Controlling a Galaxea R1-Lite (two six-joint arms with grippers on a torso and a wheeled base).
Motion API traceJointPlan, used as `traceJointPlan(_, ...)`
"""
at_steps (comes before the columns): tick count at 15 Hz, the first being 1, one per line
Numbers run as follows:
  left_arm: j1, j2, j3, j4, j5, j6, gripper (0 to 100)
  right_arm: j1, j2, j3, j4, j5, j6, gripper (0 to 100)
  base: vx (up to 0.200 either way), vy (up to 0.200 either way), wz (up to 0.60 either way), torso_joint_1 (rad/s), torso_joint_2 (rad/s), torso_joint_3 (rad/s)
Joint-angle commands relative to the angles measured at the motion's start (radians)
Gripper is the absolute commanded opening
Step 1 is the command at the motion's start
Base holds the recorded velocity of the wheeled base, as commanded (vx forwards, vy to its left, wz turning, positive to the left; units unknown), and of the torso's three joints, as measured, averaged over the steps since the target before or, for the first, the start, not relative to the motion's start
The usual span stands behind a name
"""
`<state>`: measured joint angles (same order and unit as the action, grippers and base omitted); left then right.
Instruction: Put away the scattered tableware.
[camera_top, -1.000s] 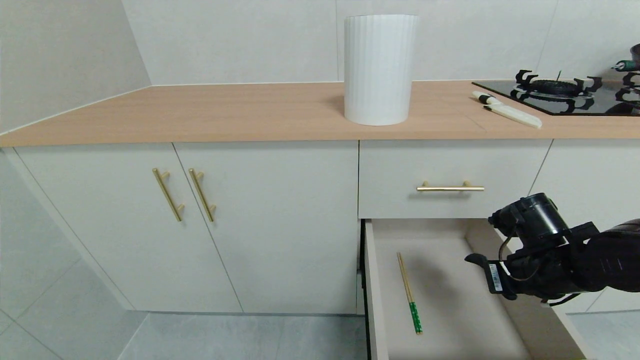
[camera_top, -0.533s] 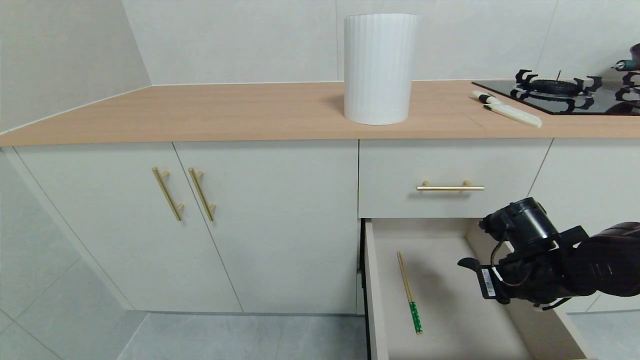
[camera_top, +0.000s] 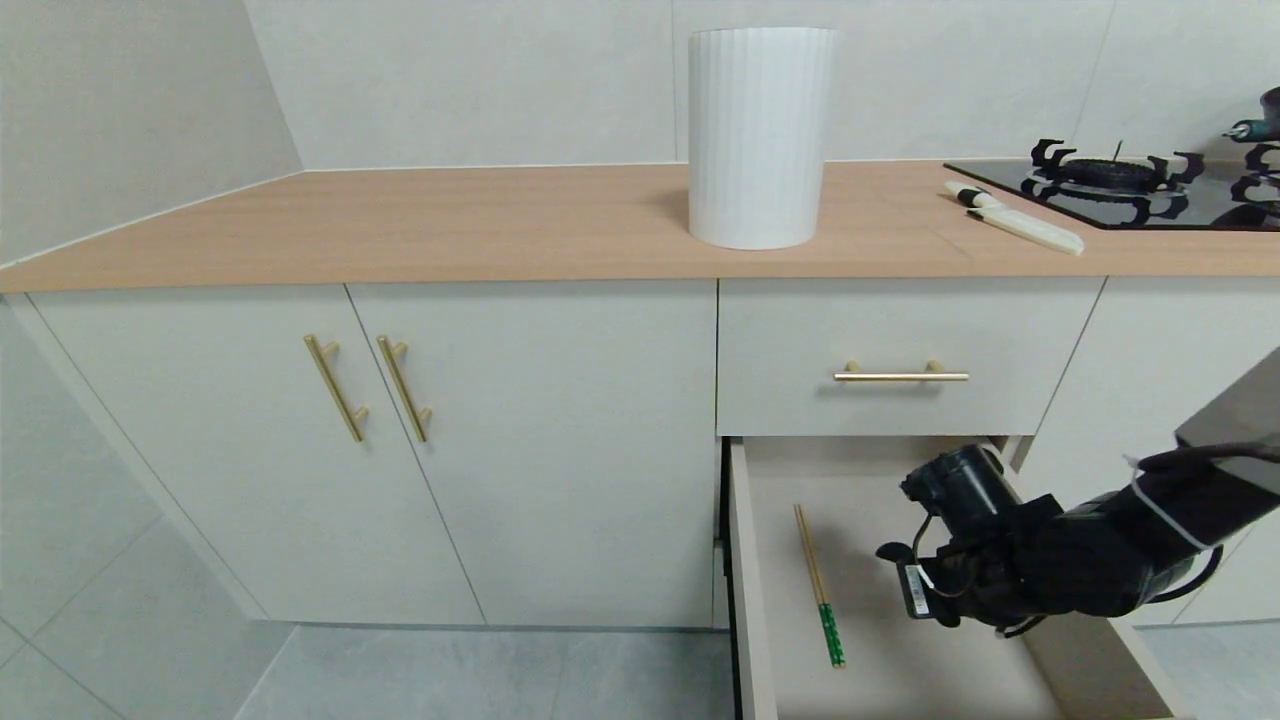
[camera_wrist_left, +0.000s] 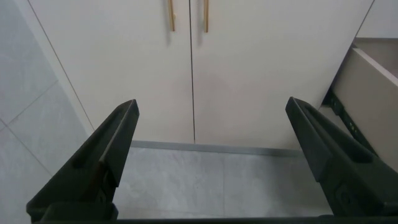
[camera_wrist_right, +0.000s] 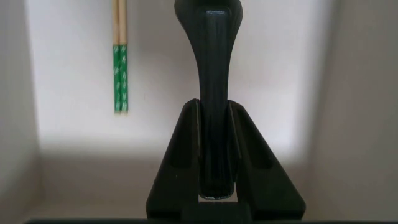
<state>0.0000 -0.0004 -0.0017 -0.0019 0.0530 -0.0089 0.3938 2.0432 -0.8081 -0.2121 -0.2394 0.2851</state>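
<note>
The lower drawer stands pulled out. A pair of wooden chopsticks with green ends lies on its floor near the left wall, also seen as chopsticks from the right wrist. My right gripper hangs low inside the drawer, to the right of the chopsticks. It is shut on a dark spoon, gripped by its handle with the bowl end pointing away from the gripper. My left gripper is open and holds nothing, low in front of the cabinet doors and the floor.
A tall white ribbed container stands on the wooden countertop. A white knife lies beside the black stove. The closed upper drawer with a gold handle sits above the open one. Two cabinet doors are to the left.
My right arm has moved left and down, from above the drawer's right wall into the drawer, carrying the spoon closer to the chopsticks.
</note>
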Motion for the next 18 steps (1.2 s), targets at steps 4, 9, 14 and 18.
traceJointPlan(4, 0.0, 0.0, 0.0, 0.0, 0.001, 0.0, 100, -0.012, 0.256, -0.016, -0.211, -0.003, -0.006, 0, 0.0, 0.0, 0.0, 0.0, 0.0, 0.0)
traceJointPlan(9, 0.0, 0.0, 0.0, 0.0, 0.001, 0.0, 100, -0.032, 0.308, -0.054, -0.227, -0.006, -0.011, 0, 0.0, 0.0, 0.0, 0.0, 0.0, 0.0)
traceJointPlan(14, 0.0, 0.0, 0.0, 0.0, -0.001, 0.0, 100, -0.032, 0.299, -0.054, -0.227, -0.006, -0.009, 0, 0.0, 0.0, 0.0, 0.0, 0.0, 0.0)
traceJointPlan(18, 0.0, 0.0, 0.0, 0.0, 0.001, 0.0, 100, -0.03, 0.29, -0.049, -0.227, -0.011, -0.007, 100, 0.0, 0.0, 0.0, 0.0, 0.0, 0.0)
